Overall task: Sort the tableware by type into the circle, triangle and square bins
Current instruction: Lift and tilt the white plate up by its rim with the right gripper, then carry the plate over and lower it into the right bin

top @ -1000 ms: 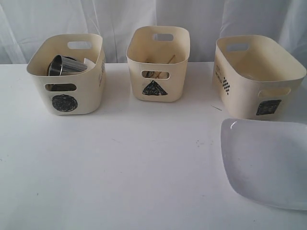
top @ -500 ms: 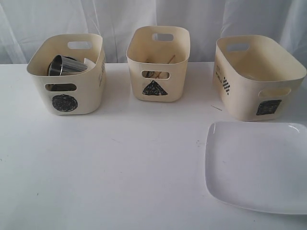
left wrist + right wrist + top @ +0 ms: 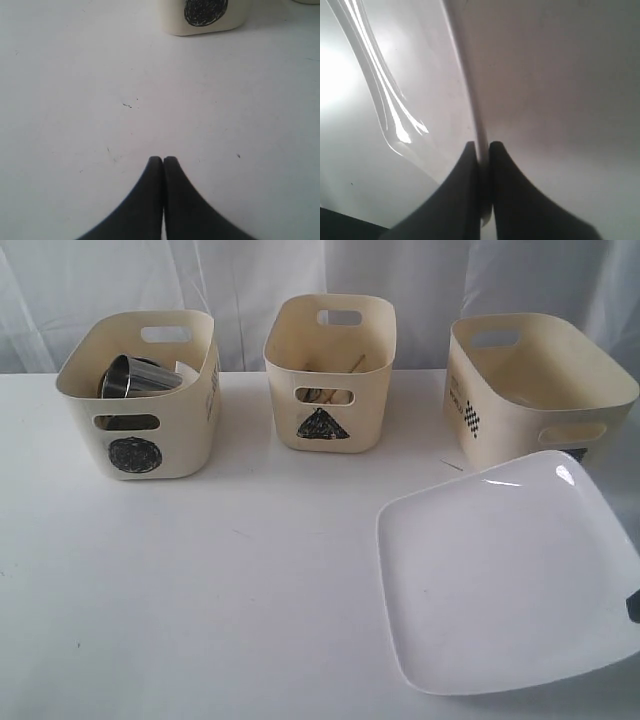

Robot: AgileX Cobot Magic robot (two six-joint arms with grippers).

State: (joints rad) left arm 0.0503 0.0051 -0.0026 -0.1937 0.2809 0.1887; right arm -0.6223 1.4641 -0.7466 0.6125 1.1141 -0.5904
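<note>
A white plastic plate (image 3: 500, 575) hangs tilted above the table at the right, in front of the square bin (image 3: 530, 370), and hides that bin's mark. My right gripper (image 3: 482, 150) is shut on the plate's rim (image 3: 470, 90), one finger on each face. Only a dark bit of that gripper shows at the exterior view's right edge. The circle bin (image 3: 140, 430) holds a steel mug (image 3: 135, 378). Thin utensils (image 3: 355, 363) show dimly inside the triangle bin (image 3: 330, 370). My left gripper (image 3: 163, 160) is shut and empty over bare table, short of the circle bin (image 3: 205, 15).
The three bins stand in a row along the back of the white table (image 3: 230, 580), before a white curtain (image 3: 250, 280). The left arm does not show in the exterior view.
The plate has come in from the right edge toward the middle, risen and tipped up. The right fingers have closed on its rim. The left gripper has stayed still.
</note>
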